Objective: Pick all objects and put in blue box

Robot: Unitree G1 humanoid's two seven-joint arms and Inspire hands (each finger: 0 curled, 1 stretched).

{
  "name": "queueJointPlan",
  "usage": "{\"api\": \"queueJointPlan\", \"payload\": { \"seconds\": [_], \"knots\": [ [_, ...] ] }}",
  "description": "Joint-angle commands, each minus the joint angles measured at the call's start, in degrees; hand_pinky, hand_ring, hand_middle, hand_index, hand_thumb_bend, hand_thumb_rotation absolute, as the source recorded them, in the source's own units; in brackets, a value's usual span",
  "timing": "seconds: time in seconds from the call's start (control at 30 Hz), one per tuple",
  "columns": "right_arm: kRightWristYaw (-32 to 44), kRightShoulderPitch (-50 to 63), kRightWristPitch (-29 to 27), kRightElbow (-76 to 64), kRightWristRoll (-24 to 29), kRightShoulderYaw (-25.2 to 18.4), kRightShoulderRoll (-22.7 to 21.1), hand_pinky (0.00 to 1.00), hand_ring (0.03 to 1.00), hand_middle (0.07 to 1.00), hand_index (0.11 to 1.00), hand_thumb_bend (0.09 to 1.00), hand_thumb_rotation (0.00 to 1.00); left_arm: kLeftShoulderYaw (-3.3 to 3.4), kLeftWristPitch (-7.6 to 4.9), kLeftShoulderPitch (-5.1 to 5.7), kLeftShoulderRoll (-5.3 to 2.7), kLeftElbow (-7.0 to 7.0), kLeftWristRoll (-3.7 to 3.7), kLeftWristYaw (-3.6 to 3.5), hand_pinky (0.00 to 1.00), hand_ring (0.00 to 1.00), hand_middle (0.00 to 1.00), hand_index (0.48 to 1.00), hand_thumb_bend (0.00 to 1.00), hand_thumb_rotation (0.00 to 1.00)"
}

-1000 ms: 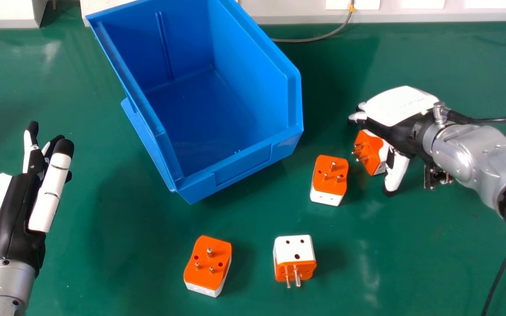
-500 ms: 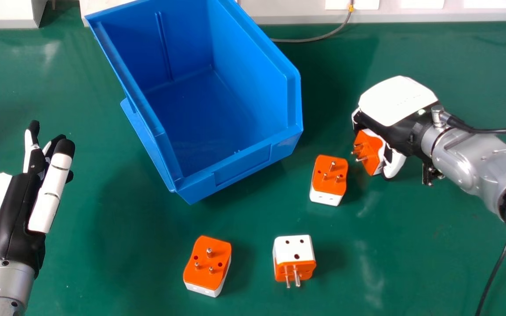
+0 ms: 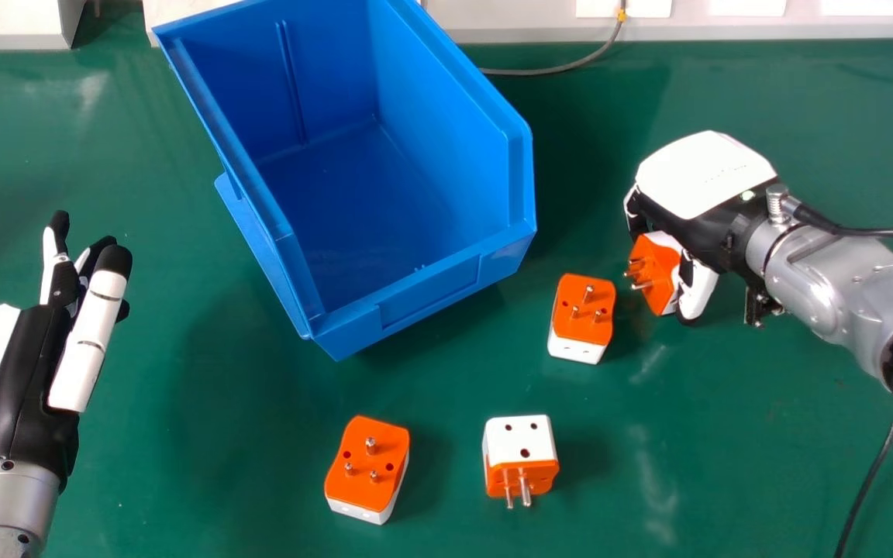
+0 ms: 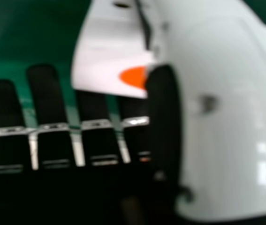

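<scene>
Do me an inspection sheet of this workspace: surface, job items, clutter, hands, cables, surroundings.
Surface: green tabletop, some glare patches.
Job items: three orange-and-white adapters on the tabletop; a fourth adapter at the right hand; blue box, nothing seen inside.
Clutter: nothing seen.
Hands: right, curled round the fourth adapter; left hand, open beyond the box's left side.
Cables: grey cable behind the box; black cable at the right wrist; another black cable below the right arm.
Surroundings: white structures along the back.
</scene>
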Motion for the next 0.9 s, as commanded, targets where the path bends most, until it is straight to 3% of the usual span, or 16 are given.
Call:
{"api": "queueJointPlan", "payload": {
  "seconds": [0.0, 0.07, 0.27, 0.53, 0.87],
  "knots": [
    [0.10, -0.39, 0.66, -0.11, 0.95, -0.73, -0.92, 0.44, 0.505, 0.493, 0.439, 0.503, 0.01, 0.90, -0.31, -0.16, 0.96, -1.12, -0.36, -0.05, 0.89, 0.94, 0.96, 0.945, 0.54, 0.98],
    [-0.11, -0.31, 0.58, -0.28, 1.28, -1.22, -1.04, 0.44, 0.507, 0.491, 0.429, 0.501, 0.00, 0.80, -0.59, -0.51, 1.04, -0.47, -0.07, 0.07, 0.89, 0.94, 0.96, 0.945, 0.54, 0.98],
    [-0.31, 0.41, -0.35, -2.33, 6.00, -6.21, -2.64, 0.41, 0.495, 0.495, 0.434, 0.500, 0.00, 0.55, -0.26, -0.72, 0.70, -0.94, 0.12, 0.30, 0.88, 0.94, 0.96, 0.945, 0.54, 0.98],
    [-0.10, 4.01, -2.30, -11.41, 11.04, -12.77, -6.95, 0.37, 0.474, 0.512, 0.455, 0.496, 0.00, 0.18, -0.74, -2.43, 0.70, 1.10, 0.56, 0.65, 0.88, 0.94, 0.96, 0.947, 0.54, 0.98],
    [1.31, 20.12, -2.64, -43.16, 13.75, -23.16, -15.61, 0.34, 0.458, 0.523, 0.513, 0.491, 0.00, -0.21, -0.87, -4.14, 0.64, 2.71, 1.36, 1.31, 0.88, 0.94, 0.96, 0.941, 0.54, 0.98]
  ]
}}
